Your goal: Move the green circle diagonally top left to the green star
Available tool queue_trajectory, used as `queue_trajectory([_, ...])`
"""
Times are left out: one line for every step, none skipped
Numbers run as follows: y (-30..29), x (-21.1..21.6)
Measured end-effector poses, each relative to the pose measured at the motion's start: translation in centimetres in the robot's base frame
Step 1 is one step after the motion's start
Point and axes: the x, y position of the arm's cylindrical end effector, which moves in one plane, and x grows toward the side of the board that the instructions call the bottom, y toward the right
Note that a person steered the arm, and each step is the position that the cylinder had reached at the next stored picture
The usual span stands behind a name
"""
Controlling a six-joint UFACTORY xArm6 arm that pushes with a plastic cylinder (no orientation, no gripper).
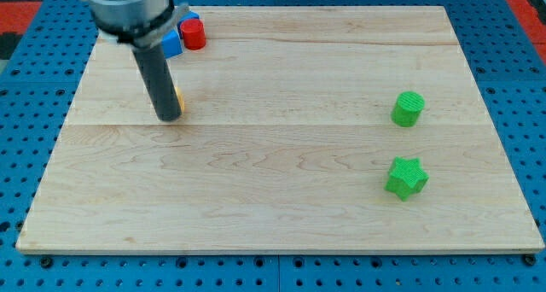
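Claw: none fitted, bare tip point(170, 118) far left, possibly hiding a yellow block | green circle point(408, 108) sits beyond green star point(406, 177) | approach circle's right, nudge gently left.

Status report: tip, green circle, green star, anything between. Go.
My tip at the board's left, far from both greens. Green circle directly above green star, apart, untouched. Small yellow block beside the tip; red block and blue block at top left.

Taking the green star point(406, 177) as landmark: the green circle point(408, 108) sits just toward the view's top of it. My tip point(170, 117) rests far to the view's left, higher up. A red block point(194, 34) and blue block point(173, 43) lie farther beyond, top left.
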Motion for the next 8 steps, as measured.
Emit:
queue_trajectory([-1.9,-6.4])
queue_trajectory([-1.0,-5.7])
queue_trajectory([6.7,-3.7])
queue_trajectory([20.2,-4.0])
queue_trajectory([33.9,-7.2])
queue_trajectory([42.2,-2.9])
queue_trajectory([35.3,0.1])
queue_trajectory([25.0,0.4])
